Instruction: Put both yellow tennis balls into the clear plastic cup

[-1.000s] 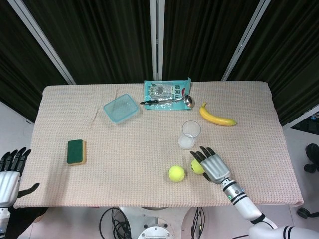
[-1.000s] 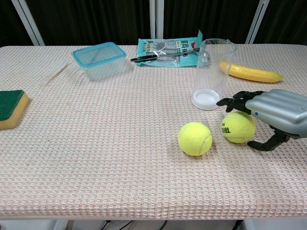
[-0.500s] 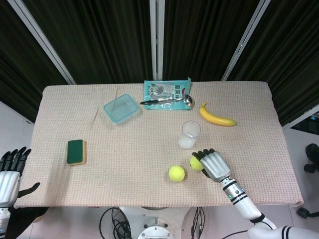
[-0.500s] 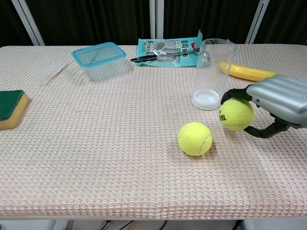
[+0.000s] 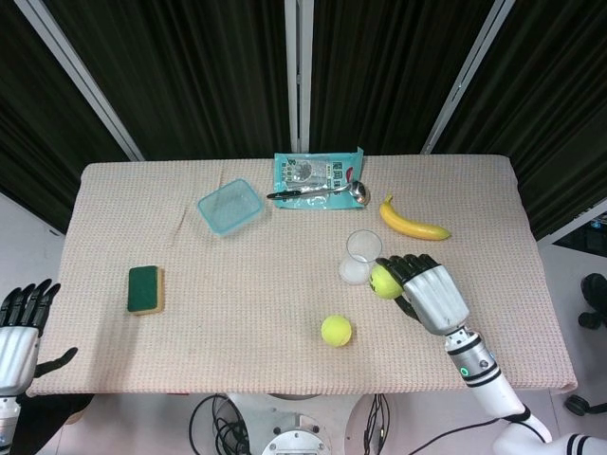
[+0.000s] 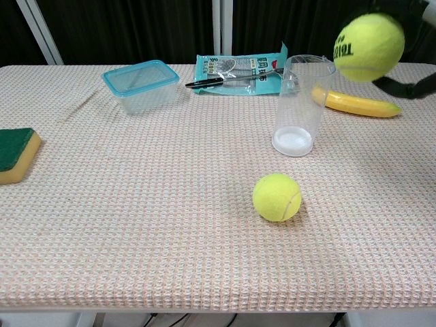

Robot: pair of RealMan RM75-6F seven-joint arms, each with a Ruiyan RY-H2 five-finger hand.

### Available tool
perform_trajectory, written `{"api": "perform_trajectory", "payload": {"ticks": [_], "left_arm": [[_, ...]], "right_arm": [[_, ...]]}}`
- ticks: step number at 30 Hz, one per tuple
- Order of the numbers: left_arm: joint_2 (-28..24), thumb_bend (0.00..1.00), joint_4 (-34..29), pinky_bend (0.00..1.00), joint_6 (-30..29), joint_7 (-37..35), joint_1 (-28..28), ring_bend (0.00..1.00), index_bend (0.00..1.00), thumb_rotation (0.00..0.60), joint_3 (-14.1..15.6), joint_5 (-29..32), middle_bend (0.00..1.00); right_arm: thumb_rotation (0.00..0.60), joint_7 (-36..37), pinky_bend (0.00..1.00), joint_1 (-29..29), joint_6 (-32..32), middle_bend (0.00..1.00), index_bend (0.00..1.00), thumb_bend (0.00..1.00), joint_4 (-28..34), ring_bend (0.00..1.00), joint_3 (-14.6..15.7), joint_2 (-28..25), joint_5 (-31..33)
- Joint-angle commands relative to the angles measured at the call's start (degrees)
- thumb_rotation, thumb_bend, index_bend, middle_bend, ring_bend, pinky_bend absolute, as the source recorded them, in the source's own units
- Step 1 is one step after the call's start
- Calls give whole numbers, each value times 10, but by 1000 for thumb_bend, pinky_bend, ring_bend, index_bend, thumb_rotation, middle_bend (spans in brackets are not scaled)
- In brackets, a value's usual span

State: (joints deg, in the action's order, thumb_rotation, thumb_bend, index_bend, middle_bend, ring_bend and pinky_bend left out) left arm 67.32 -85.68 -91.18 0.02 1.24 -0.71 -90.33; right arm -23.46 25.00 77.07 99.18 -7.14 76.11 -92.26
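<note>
Fingers of the right hand (image 5: pixel 432 292) are gripping one tennis ball (image 6: pixel 368 47), holding it in the air just right of the clear plastic cup (image 6: pixel 302 105). The second tennis ball (image 6: pixel 276 197) is lying on the table (image 6: pixel 136 204) in front of the cup. The left hand (image 5: pixel 21 327) is hanging spread, far left of the cup.

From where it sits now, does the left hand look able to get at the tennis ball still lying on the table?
Probably not easily. The left hand hangs open off the table's left edge, while the loose tennis ball lies far across, much nearer the right hand. Nothing blocks the way.
</note>
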Motion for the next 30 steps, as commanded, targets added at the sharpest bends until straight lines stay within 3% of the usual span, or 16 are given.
{"api": "perform_trajectory", "payload": {"ticks": [1, 9, 16, 18, 20, 24, 30], "left_arm": [[-2, 0, -3, 0, 0, 3, 1, 0, 33, 600, 0, -1, 0], [-9, 0, -16, 0, -4, 11, 1, 0, 34, 600, 0, -7, 0], [-12, 0, -20, 0, 7, 19, 3, 0, 33, 600, 2, -2, 0], [-14, 0, -22, 0, 9, 20, 4, 0, 33, 600, 2, -2, 0], [-14, 0, -23, 0, 10, 21, 5, 0, 33, 600, 1, -2, 0], [-14, 0, -23, 0, 11, 22, 5, 0, 33, 600, 1, 0, 0], [-13, 0, -19, 0, 13, 16, 3, 0, 34, 600, 0, 9, 0]], "right_arm": [[600, -24, 463, 10, 12, 541, 631, 331, 6, 370, -32, 0, 10], [600, -72, 416, 68, -62, 517, 608, 325, -37, 344, -81, 37, 94], [600, -58, 358, 88, -94, 477, 559, 311, -51, 319, -83, 49, 128], [600, -54, 302, 90, -101, 412, 477, 283, -52, 262, -80, 48, 136], [600, -44, 226, 92, -108, 285, 357, 235, -50, 167, -78, 47, 143], [600, -45, 93, 96, -121, 36, 38, 192, -46, 7, -75, 42, 162], [600, -21, 39, 99, -116, 0, 0, 186, -44, 0, -72, 39, 158]]}}
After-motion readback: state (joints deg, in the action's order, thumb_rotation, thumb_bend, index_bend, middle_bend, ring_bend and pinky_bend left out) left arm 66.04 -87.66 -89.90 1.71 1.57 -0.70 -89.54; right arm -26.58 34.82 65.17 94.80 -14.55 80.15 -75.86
